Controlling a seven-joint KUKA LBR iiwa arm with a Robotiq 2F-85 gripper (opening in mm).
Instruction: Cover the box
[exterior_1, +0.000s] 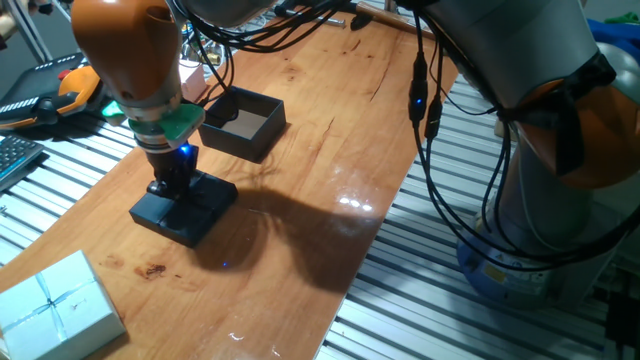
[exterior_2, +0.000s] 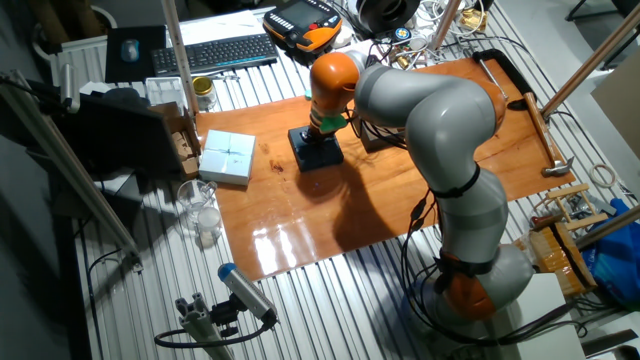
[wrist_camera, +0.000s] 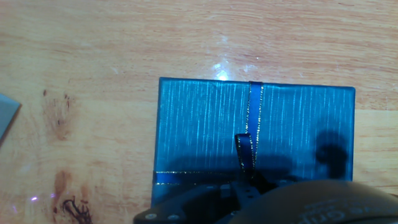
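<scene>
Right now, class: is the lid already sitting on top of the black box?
No: the black box stands open with its brown floor showing, while the lid lies apart on the table under the gripper.

Lighting: overhead, moderately bright, warm on the wooden table (exterior_1: 330, 110). Glare: white specular patches on the varnish in both fixed views, near the table's right edge in one, toward the near edge in the other; a small hotspot at the far edge of the ribboned lid (wrist_camera: 205, 130) in hand view. Shadows: broad dark arm shadow across the table centre. Blue glow from the LED (exterior_1: 186, 151) above the gripper (exterior_1: 172, 188). Focus: hand view sharp on wood grain; near housing blurred, dark.
</scene>
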